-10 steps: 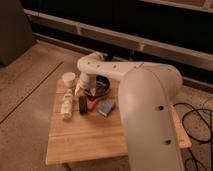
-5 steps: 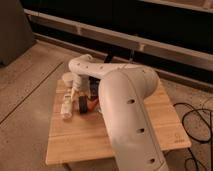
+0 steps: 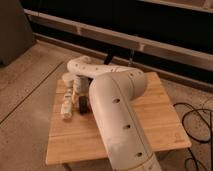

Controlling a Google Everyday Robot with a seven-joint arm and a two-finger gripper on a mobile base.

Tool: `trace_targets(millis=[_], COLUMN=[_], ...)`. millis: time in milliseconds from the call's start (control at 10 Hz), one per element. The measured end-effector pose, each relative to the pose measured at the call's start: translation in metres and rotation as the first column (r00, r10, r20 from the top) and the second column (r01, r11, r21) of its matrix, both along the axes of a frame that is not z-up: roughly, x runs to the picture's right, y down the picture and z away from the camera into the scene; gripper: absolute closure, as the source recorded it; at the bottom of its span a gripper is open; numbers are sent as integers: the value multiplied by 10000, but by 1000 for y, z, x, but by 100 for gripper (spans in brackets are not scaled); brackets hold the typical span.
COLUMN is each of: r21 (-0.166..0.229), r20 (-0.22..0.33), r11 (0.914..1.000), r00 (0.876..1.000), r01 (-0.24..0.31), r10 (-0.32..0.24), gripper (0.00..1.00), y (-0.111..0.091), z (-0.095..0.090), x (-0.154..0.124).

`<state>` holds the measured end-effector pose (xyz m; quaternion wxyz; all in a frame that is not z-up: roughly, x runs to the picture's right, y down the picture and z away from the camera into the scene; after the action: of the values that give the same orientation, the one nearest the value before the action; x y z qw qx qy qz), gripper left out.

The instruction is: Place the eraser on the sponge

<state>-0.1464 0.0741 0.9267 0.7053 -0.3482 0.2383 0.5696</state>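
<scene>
My white arm (image 3: pixel 117 115) fills the middle of the camera view. It bends at an elbow (image 3: pixel 80 66) and reaches down onto the left part of the wooden table (image 3: pixel 155 125). My gripper (image 3: pixel 82 102) shows as a white shape low over the table, just right of a white bottle-shaped object (image 3: pixel 66 106). The arm hides the sponge.
A small pale round object (image 3: pixel 67 78) sits at the table's far left corner, behind the bottle-shaped object. Black cables (image 3: pixel 197 117) lie on the floor to the right. A dark wall with rails runs along behind the table.
My arm has swung left and now bulks larger in view, covering the blue-grey sponge that showed a second ago.
</scene>
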Motion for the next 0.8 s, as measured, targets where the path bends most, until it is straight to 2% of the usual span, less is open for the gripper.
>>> trace_targets(millis=[200, 500, 600, 800], r21=[-121, -240, -260, -348], r20=[-17, 28, 82, 108], r11=[9999, 9996, 9996, 9994], r00=[10000, 9999, 9999, 9999], r01=[87, 128, 114, 76], r10=[-88, -128, -112, -73], gripper=[47, 78, 82, 82], y=[1, 0, 0, 2], z=[5, 10, 11, 12], x=[-2, -6, -8, -8])
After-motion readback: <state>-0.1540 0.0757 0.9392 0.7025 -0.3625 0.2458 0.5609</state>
